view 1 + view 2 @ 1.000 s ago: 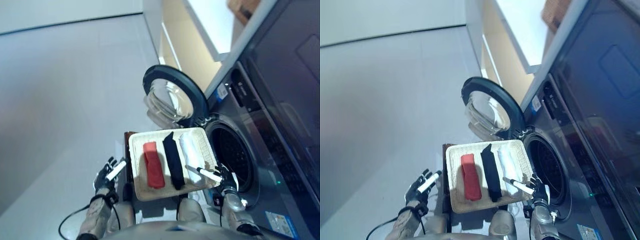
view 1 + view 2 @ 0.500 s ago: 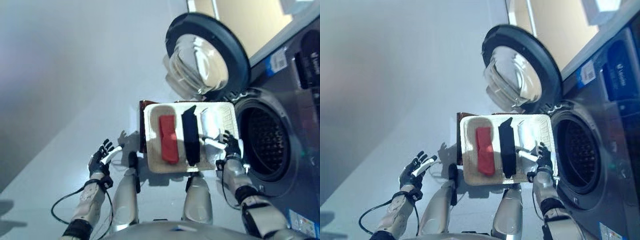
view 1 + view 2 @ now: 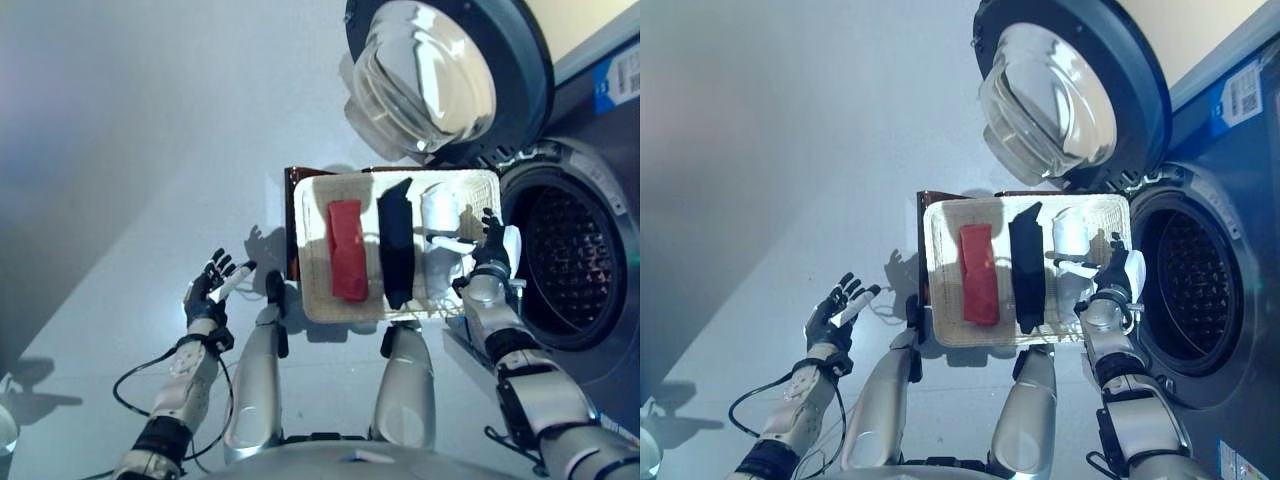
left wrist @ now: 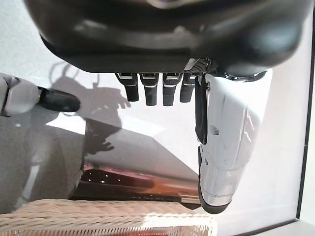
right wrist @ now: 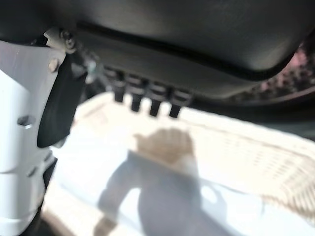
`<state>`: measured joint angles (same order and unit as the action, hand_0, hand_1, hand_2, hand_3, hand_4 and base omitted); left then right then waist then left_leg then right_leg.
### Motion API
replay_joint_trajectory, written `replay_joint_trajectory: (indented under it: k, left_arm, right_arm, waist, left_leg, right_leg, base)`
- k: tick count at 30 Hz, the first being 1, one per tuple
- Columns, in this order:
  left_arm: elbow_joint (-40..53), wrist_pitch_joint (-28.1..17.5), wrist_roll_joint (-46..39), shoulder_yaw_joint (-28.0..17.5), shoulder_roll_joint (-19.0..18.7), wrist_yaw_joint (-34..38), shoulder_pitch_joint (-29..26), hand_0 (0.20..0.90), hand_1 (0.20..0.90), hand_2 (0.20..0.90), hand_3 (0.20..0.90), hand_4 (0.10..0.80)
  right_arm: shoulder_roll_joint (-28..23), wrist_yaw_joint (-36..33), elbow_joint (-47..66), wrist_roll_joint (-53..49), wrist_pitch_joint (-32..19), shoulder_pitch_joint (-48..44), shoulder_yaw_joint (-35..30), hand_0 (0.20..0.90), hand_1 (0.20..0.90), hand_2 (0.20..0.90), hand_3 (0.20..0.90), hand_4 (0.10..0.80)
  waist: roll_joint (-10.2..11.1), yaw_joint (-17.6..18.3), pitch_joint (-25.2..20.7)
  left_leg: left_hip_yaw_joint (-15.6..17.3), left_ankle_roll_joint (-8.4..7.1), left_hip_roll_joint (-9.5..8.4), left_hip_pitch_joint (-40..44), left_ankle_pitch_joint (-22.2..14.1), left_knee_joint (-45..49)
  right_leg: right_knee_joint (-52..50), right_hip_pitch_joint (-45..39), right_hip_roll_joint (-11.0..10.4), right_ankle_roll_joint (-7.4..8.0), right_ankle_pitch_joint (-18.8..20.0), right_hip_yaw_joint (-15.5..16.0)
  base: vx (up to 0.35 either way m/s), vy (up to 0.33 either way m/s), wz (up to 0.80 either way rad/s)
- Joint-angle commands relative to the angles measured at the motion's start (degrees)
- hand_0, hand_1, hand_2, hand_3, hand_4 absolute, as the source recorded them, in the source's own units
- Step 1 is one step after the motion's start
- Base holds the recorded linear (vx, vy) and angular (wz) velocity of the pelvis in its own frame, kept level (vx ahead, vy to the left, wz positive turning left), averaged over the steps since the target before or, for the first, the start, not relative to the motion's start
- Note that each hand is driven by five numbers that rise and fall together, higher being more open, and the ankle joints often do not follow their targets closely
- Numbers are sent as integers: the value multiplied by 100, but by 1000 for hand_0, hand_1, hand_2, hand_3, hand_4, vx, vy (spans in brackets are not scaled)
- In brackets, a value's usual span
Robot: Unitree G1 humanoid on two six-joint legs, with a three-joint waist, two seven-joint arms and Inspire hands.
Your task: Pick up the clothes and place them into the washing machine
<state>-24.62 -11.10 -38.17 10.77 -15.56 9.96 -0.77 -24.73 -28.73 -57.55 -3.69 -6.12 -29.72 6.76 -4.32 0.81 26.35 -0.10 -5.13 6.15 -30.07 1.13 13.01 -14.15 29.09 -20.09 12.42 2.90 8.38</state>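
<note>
The camera has tipped further down since a moment ago; the things themselves lie as before. The right hand [image 3: 1118, 272] hangs with fingers loosely spread, holding nothing, over the near right corner of the basket [image 3: 940, 325], just beside the white cloth [image 3: 1070, 232]. Beyond it lie the dark cloth [image 3: 1027, 270] and red cloth [image 3: 978, 273]. The washing machine [image 3: 1195, 290] gapes open on the hand's other side. The left hand [image 3: 212, 290] hovers relaxed and empty, well apart over the floor [image 3: 120, 150].

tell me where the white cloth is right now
The white cloth lies in the wicker tray on its right side, beside the dark cloth, under the right hand.
</note>
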Motion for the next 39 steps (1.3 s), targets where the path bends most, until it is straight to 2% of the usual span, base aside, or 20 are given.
replay_joint_trajectory:
  k: [1, 2, 5, 9, 13, 25, 30, 32, 34, 39]
  left_arm:
    - [704, -458, -126, 20, -102, 108, 320, 900, 900, 900, 900, 800]
    - [795, -453, -149, 73, -119, 85, 318, 900, 900, 900, 900, 800]
    - [984, -473, -203, 138, -159, 37, 405, 900, 900, 900, 900, 800]
    - [1427, -479, -225, 309, -375, -114, 665, 900, 900, 900, 900, 800]
    - [1641, -481, -124, 416, -569, -214, 684, 900, 900, 900, 900, 800]
    - [1612, -493, -138, 444, -504, -104, 568, 900, 900, 900, 900, 800]
    - [1707, -501, -231, 459, -512, -117, 597, 900, 900, 900, 900, 800]
    - [1717, -487, -236, 437, -508, -100, 615, 900, 900, 900, 900, 800]
    - [1718, -481, -220, 437, -501, -81, 620, 900, 900, 900, 900, 800]
    - [1662, -491, -238, 459, -501, -97, 652, 900, 900, 900, 900, 800]
  right_arm:
    - [-172, -232, -252, 193, 32, -108, 185, 900, 900, 900, 900, 800]
    - [-114, -250, -784, 225, 137, -296, 259, 900, 900, 900, 900, 800]
    - [-85, -207, -1289, 221, 252, -490, 279, 900, 900, 900, 900, 800]
    - [-342, -184, -2087, 543, 541, -865, 354, 900, 900, 900, 900, 800]
    - [-755, -190, -2468, 882, 736, -959, 241, 900, 900, 900, 900, 800]
    - [-1261, -128, -2458, 941, 787, -1143, 207, 900, 900, 900, 900, 800]
    - [-1276, -27, -2407, 816, 717, -1200, 226, 900, 900, 900, 900, 800]
    - [-1225, 2, -2388, 833, 711, -1251, 284, 507, 507, 507, 507, 520]
    - [-1160, 7, -2379, 885, 712, -1296, 342, 200, 200, 200, 200, 300]
    - [-1052, -64, -2436, 951, 752, -1386, 368, 200, 200, 200, 200, 300]
  waist:
    - [-74, 26, -322]
    - [-153, -21, -306]
    - [-264, -109, -301]
    - [-507, -353, -325]
    - [-756, -575, -324]
    - [-885, -689, -376]
    - [-909, -718, -374]
    - [-914, -735, -371]
    - [-924, -733, -363]
    - [-946, -741, -375]
  left_leg:
    - [-183, -589, 553, -209, -233, 518]
    - [-226, -580, 510, -383, -238, 618]
    - [-278, -571, 456, -573, -233, 701]
    - [-365, -546, 324, -945, -208, 876]
    - [-427, -518, 178, -1279, -196, 1064]
    - [-482, -559, 148, -1642, -162, 1165]
    - [-499, -539, 139, -1873, -211, 1365]
    - [-480, -524, 160, -1969, -221, 1416]
    - [-472, -514, 178, -2073, -239, 1489]
    - [-481, -515, 187, -2075, -232, 1486]
  right_leg:
    - [-326, 551, -464, 200, 530, -373]
    - [-441, 693, -485, 185, 480, -398]
    - [-558, 809, -518, 182, 433, -404]
    - [-819, 1128, -605, 183, 337, -478]
    - [-1125, 1396, -755, 191, 229, -511]
    - [-1460, 1824, -800, 192, 63, -631]
    - [-1692, 2102, -817, 185, -10, -681]
    - [-1770, 2245, -818, 186, -19, -688]
    - [-1845, 2362, -824, 187, -36, -727]
    - [-1892, 2376, -833, 188, -77, -747]
  base:
    - [-74, 8, 1]
    - [-77, 3, 3]
    - [-44, 11, 10]
    - [-54, 29, 20]
    - [-32, 33, 24]
    - [3, 9, 10]
    - [-1, 2, 6]
    - [-9, 7, -3]
    - [-18, 6, -5]
    - [7, -12, -5]
